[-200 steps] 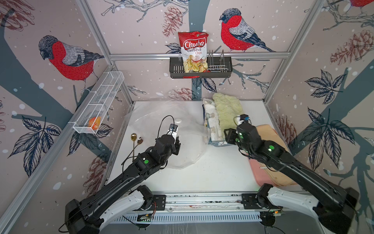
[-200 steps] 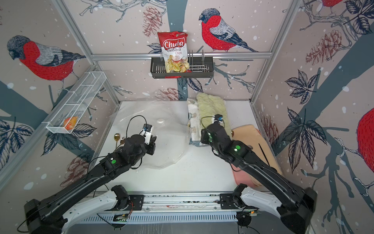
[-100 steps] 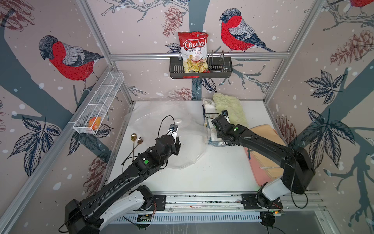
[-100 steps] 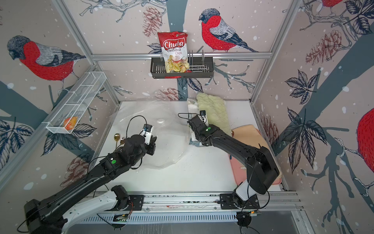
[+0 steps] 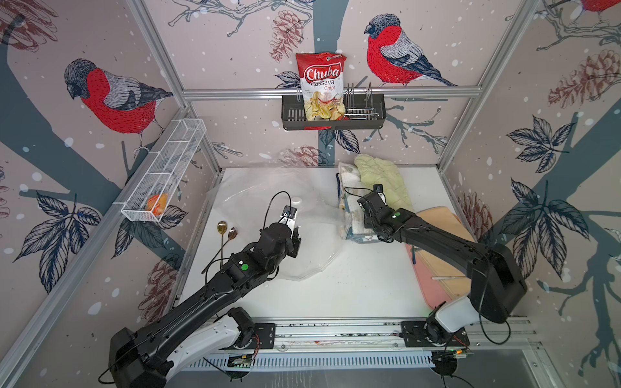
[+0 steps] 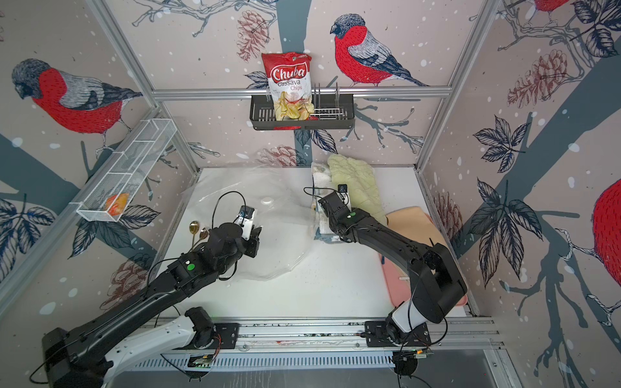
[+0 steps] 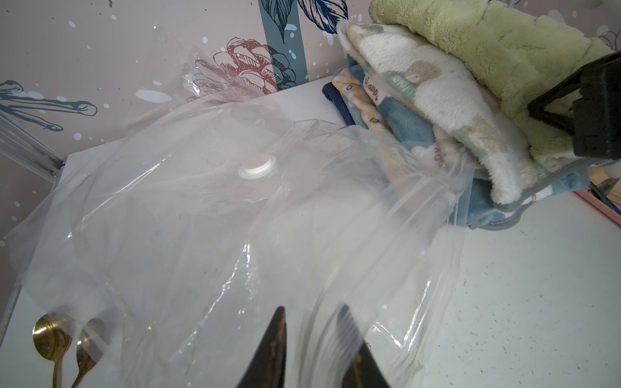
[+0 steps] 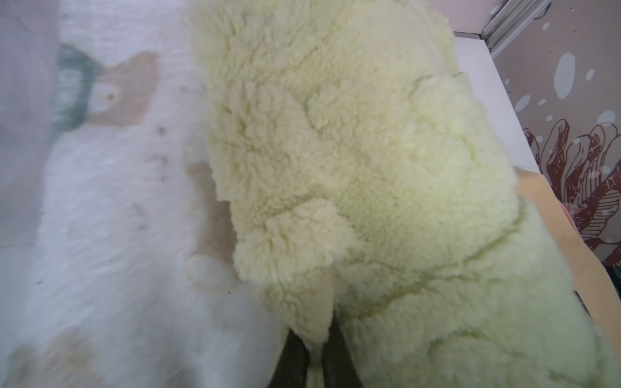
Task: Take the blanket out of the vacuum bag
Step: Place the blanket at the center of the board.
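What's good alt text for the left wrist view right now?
A crinkly clear vacuum bag with a round white valve cap sprawls over the white table, its edge pinched between the left end effector fingers. At its far mouth a folded patterned blanket under a pale green fleece sticks out; two gold spoons lie beside the bag.

A red chip bag (image 5: pixel 322 88) is standing in the black wall basket (image 5: pixel 366 118), two gold spoons (image 5: pixel 224 231) lying on the white table (image 5: pixel 363 285)

Left gripper (image 7: pixel 311 339) raised, fingers slightly parted, right gripper (image 8: pixel 316 352) fingers pinched together, arm outstretched
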`<act>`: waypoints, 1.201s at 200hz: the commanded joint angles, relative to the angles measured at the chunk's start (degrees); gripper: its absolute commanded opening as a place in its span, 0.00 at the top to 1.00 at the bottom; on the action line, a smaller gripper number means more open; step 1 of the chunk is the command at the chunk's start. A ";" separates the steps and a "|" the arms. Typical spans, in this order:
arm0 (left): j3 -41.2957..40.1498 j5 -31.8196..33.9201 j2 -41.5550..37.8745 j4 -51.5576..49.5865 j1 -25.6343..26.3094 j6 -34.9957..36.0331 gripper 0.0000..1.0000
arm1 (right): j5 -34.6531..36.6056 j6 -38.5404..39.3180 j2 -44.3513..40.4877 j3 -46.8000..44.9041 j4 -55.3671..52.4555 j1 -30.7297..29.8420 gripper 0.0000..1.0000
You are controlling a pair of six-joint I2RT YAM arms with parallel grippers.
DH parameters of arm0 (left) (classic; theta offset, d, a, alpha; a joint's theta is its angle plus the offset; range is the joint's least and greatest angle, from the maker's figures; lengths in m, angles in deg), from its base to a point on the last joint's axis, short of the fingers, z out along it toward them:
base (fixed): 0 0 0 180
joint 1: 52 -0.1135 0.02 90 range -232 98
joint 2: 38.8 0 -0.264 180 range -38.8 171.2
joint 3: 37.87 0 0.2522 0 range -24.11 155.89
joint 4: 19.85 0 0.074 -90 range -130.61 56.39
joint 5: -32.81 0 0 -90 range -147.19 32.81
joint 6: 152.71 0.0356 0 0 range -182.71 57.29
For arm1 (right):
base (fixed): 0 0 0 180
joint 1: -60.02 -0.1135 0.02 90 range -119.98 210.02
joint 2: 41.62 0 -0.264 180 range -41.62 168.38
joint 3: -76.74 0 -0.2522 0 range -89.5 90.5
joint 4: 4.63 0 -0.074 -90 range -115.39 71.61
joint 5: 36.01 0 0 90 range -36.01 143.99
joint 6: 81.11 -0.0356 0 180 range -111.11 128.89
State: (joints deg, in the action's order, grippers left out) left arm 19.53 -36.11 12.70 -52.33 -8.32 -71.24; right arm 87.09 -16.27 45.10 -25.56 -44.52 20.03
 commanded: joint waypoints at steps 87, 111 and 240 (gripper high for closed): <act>0.29 0.38 0.46 1.38 -0.09 0.61 0.74 | -6.25 7.67 -6.98 10.44 -3.19 -5.85 1.00; 0.27 0.40 0.37 1.31 -0.10 0.62 0.74 | -7.60 8.44 -4.64 12.82 -5.51 -7.27 1.00; 0.15 0.19 0.00 1.31 -0.10 0.62 0.74 | -19.22 7.28 0.38 9.66 -5.60 -5.00 0.49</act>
State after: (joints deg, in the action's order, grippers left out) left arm 19.53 -36.09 12.88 -52.33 -8.32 -71.24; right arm 69.61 -9.17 46.71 -18.02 -50.44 14.50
